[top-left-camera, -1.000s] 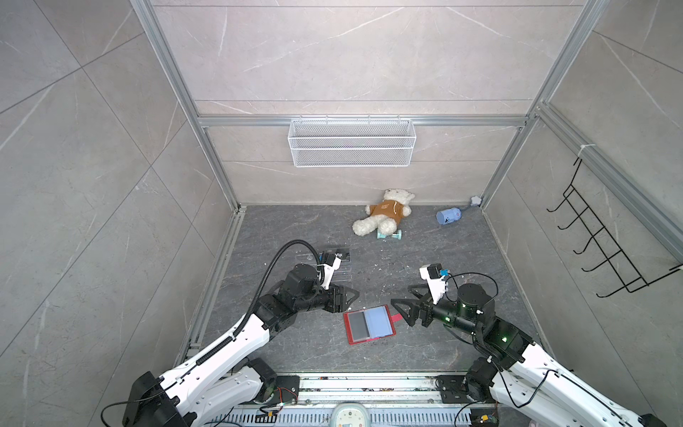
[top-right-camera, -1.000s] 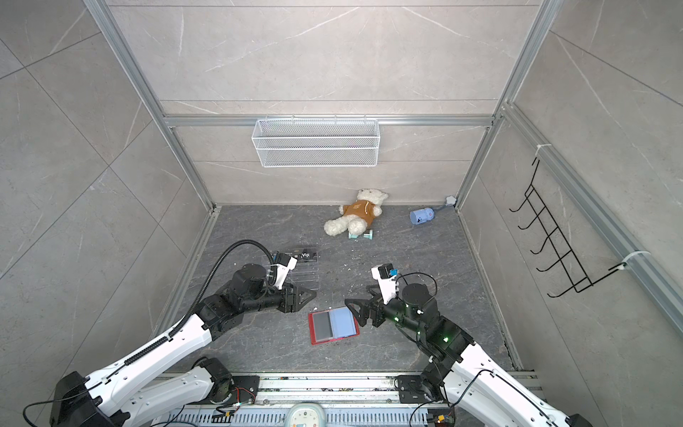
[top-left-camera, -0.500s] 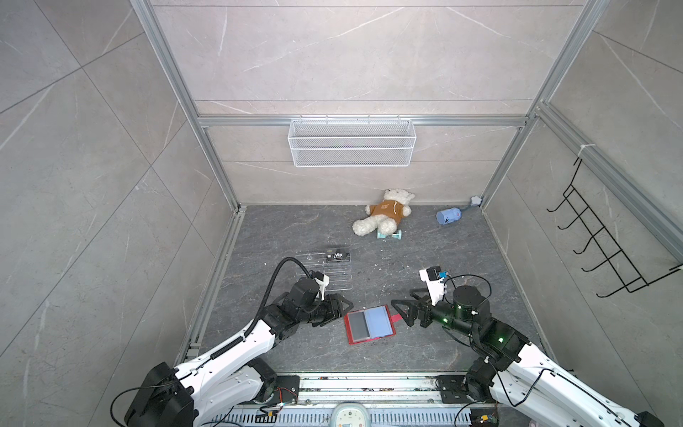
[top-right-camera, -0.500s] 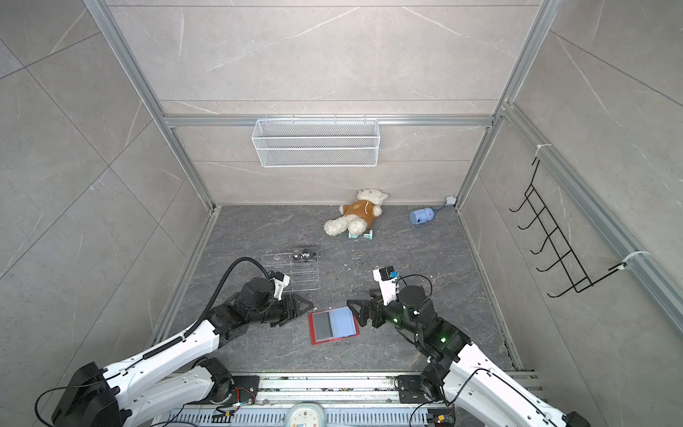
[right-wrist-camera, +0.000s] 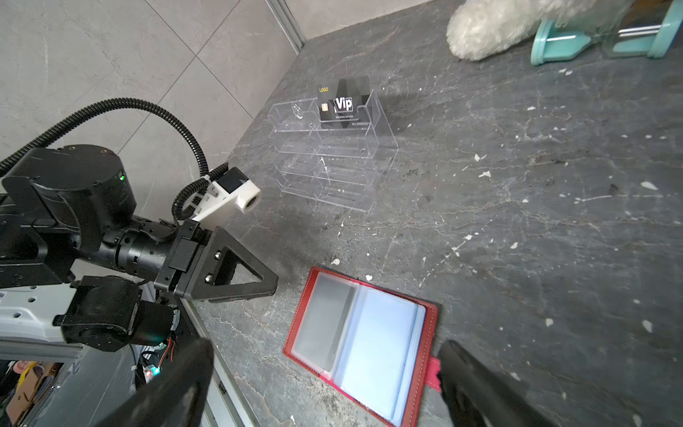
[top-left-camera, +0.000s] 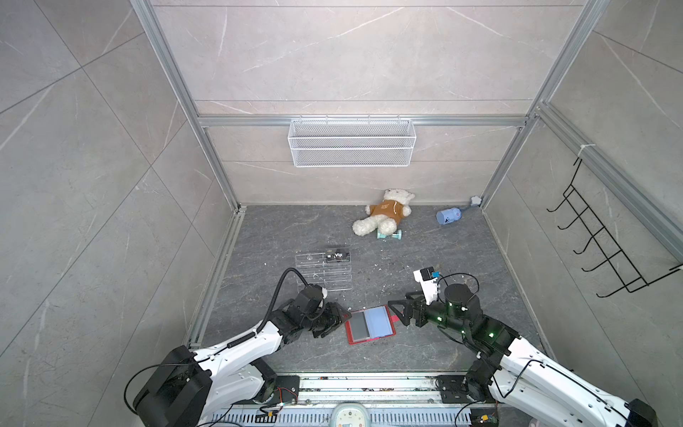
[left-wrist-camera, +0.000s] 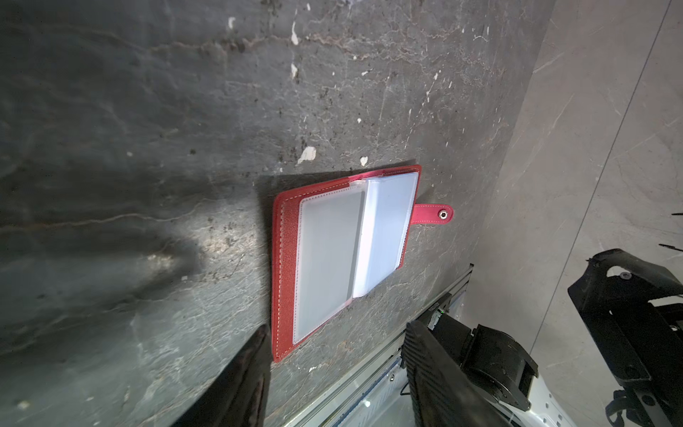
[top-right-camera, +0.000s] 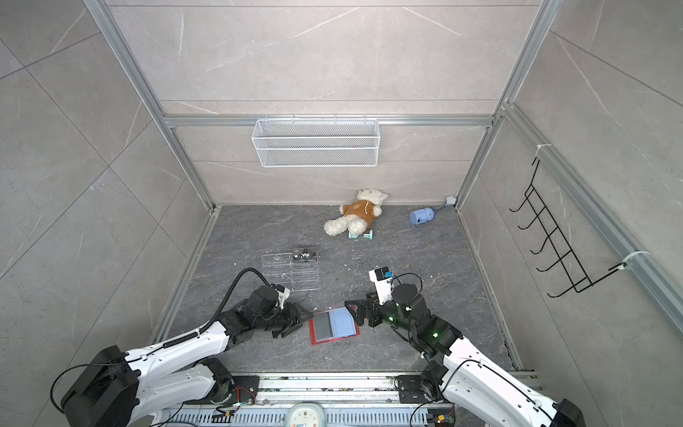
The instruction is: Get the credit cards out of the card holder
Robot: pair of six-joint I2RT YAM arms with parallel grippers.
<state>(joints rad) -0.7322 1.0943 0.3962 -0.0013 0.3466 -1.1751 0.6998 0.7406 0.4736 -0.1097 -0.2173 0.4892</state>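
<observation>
Fingers (left-wrist-camera: 244, 377) of the left gripper (left-wrist-camera: 337, 325) stand moderately apart with nothing between them. Those of the right gripper (right-wrist-camera: 325, 344) are spread wide and equally empty.

The card holder (top-left-camera: 370, 325) lies open and flat on the dark floor (top-left-camera: 425, 240), in the lower middle of both top views, between the two grippers. The left gripper (top-left-camera: 342, 321) sits just beside its left edge. In the left wrist view one red corner lies close to a fingertip, and I cannot tell whether they touch. The right gripper (top-left-camera: 396, 312) is at the opposite edge, and in the right wrist view the red snap tab (right-wrist-camera: 433, 373) only appears beside one finger (right-wrist-camera: 480, 392), which is well above it.

Black cards (right-wrist-camera: 343, 105), one lettered "Vip", stand in the clear rack (top-left-camera: 323, 271) well apart from the holder, so the job looks partly done. The left sleeve (top-left-camera: 359, 326) reads darker grey in the top views, perhaps a card inside; I cannot tell for sure.

Judging by the flanking pose, the arms are lining up on the holder for another pull. That would call for one gripper pinning the cover while the other comes in low and pinches a thin card edge at the sleeve mouth.
</observation>
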